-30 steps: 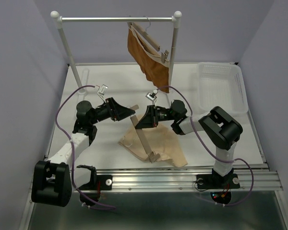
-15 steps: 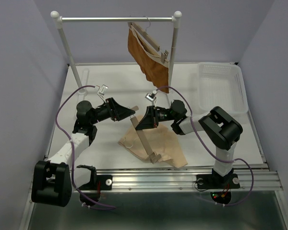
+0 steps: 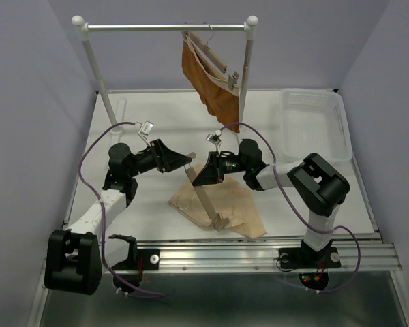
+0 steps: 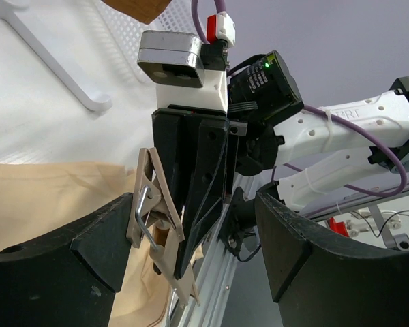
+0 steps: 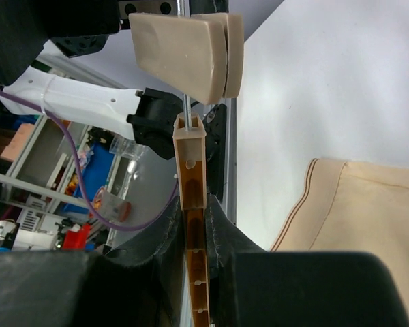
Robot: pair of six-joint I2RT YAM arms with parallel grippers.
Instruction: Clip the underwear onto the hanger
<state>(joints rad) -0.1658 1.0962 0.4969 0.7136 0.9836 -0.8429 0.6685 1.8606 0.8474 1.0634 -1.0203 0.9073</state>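
One embossed mark (image 4: pixel 345 110) on right arm (image 4: pixel 368 126), illegible; right gripper (image 3: pixel 196 178) pinches hanger (image 5: pixel 189 170).

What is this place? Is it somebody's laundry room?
More likely a robot lab's practice booth. A left arm and a right arm stand at a white table, plain walls close it in, and a brown garment hangs on a clothes rail.

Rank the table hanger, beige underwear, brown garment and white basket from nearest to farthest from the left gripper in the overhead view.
From the left gripper:
1. hanger: its end clip sits right at the fingertips.
2. underwear: spread under the hanger, toward the near edge.
3. brown garment: hanging from the rail at the back.
4. basket: back right corner.
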